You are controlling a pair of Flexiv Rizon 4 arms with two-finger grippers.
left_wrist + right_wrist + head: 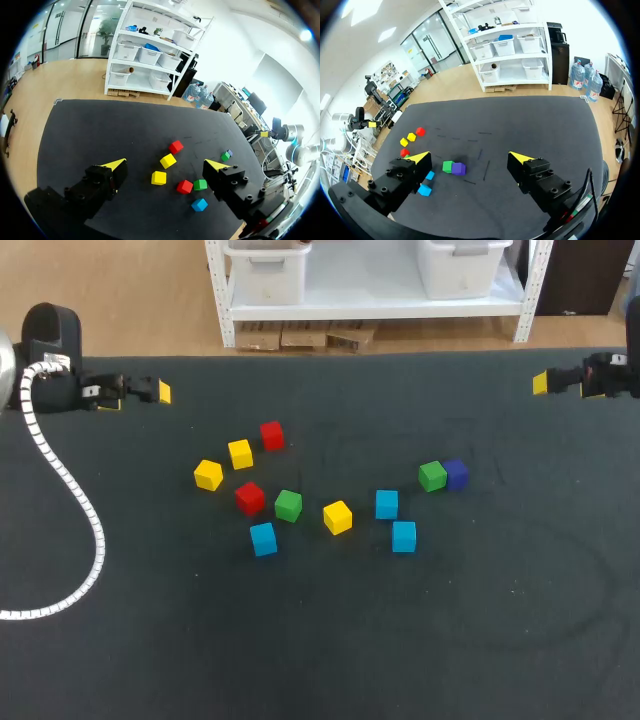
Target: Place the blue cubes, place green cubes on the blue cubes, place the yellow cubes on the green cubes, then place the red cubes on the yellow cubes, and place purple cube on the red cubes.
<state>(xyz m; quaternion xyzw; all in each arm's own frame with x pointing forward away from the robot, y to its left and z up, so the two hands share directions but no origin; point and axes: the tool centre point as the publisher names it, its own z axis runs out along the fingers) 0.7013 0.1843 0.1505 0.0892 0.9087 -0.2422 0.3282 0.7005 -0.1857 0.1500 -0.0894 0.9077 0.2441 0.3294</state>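
Now all cubes lie single on the dark table (500,640), near its middle: three blue cubes (386,504), two green cubes (288,505), three yellow cubes (338,517), two red cubes (249,498), and the purple cube (456,474) touching one green. The left claw (165,165) and the right claw (470,157) hang at the far corners, well apart from the cubes, both spread wide.

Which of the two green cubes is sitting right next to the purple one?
The green cube farther right in the head view, against the purple cube; the other green cube sits beside a red cube.
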